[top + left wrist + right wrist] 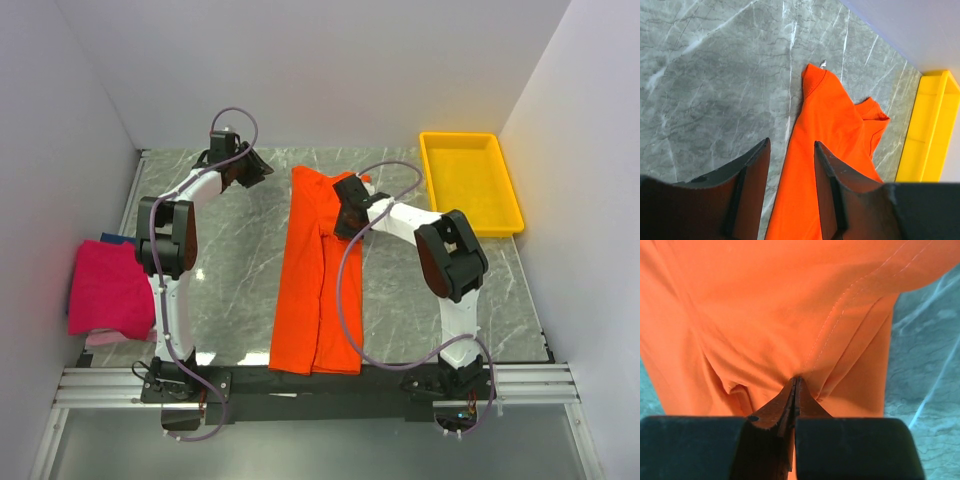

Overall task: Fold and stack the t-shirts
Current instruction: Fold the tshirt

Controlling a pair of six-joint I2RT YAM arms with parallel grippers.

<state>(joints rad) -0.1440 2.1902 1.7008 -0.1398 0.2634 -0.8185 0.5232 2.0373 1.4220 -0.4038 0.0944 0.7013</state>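
Right hand [795,384] fills its own wrist view, its two fingers pressed flat together on a fold of the orange shirt [790,305], so the cloth bunches into small creases just at the tips. From above, that grip sits near the shirt's far end, on its right side, by a sleeve. Orange cloth runs lengthwise down the middle of the grey marble counter [230,280], from the far half to the near edge by the arm bases, with its right part doubled over the left so a long seam runs along it. Left hand [790,145] is partly open and holds nothing; it hangs over bare marble just left of the shirt's far end, with the orange edge showing under its right finger. At the counter's left edge a pink shirt [108,288] lies folded on a stack, a blue shirt [118,238] peeping out behind it and a pale shirt [100,340] in front. A yellow tray [470,137] sits in the far right corner, well apart from the shirts.
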